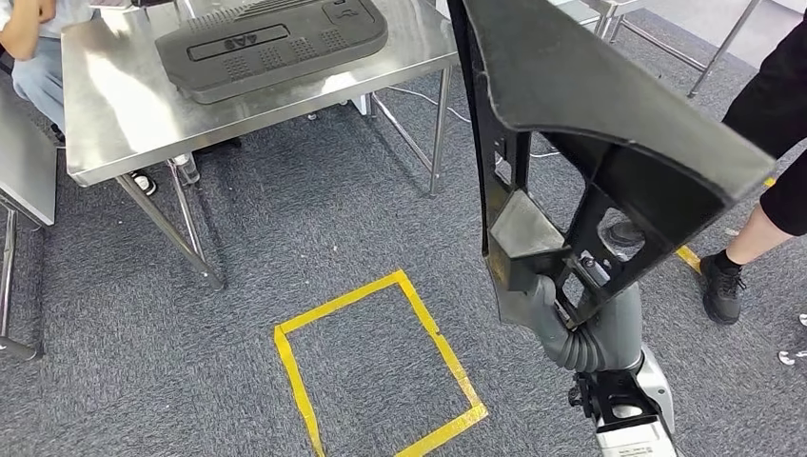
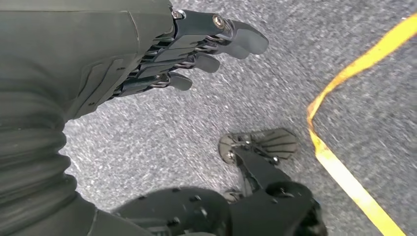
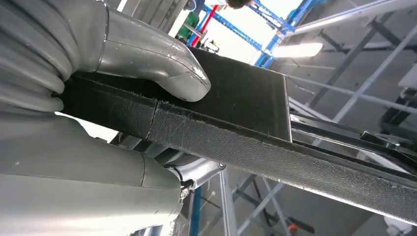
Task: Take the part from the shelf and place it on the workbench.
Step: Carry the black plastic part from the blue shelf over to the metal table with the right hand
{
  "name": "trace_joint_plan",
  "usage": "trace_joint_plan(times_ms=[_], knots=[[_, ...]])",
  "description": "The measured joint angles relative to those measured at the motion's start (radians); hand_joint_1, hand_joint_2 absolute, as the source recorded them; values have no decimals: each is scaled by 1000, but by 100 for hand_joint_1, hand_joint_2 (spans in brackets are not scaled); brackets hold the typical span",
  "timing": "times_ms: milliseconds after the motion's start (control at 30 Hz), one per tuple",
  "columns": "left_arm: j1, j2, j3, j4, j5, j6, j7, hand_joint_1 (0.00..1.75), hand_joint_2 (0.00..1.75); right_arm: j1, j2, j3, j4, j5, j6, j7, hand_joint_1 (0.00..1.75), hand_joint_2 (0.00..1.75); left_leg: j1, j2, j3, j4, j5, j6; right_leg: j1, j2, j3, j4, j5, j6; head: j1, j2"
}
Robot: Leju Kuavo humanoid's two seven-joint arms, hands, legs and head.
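A long black plastic part [image 1: 580, 124] stands nearly upright at the right of the head view, held in my right hand [image 1: 538, 300] at its lower end. Up close, the right wrist view has my thumb [image 3: 157, 59] pressed on the part's flat black face [image 3: 236, 108] with fingers beneath it. The steel workbench [image 1: 114, 114] stands at the upper left, and a flat black ribbed panel [image 1: 271, 43] lies on it. My left hand [image 2: 196, 49] hangs over the grey carpet, fingers loosely apart and holding nothing.
A yellow tape square [image 1: 376, 367] marks the carpet in front of me. A person sits at the workbench's far left [image 1: 33, 48]; another person's leg and black shoe [image 1: 723, 286] stand at the right. A second steel table edge [image 1: 24, 162] is at the left.
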State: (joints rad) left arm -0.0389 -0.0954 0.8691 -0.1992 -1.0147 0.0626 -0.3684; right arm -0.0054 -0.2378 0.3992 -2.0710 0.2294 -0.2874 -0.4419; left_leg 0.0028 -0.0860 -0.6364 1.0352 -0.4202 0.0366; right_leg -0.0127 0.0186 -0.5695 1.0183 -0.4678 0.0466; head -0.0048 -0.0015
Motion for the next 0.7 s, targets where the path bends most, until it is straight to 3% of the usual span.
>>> trace_joint_plan(times_ms=[300, 700], knots=[[0, 0, 5, 0, 0, 0, -9, 0, 175, 4, 16, -1, 0, 0, -3, 0, 175, 175, 2, 1, 2, -8, 3, -26, 1, 2, -3, 1, -1, -5, 0, 0], [0, 0, 7, 0, -1, 6, -12, 0, 175, 6, 29, -2, 1, 3, -27, 0, 175, 175, -5, 1, 0, -8, 3, -25, -6, 1, -4, 1, 0, -5, 1, 0]])
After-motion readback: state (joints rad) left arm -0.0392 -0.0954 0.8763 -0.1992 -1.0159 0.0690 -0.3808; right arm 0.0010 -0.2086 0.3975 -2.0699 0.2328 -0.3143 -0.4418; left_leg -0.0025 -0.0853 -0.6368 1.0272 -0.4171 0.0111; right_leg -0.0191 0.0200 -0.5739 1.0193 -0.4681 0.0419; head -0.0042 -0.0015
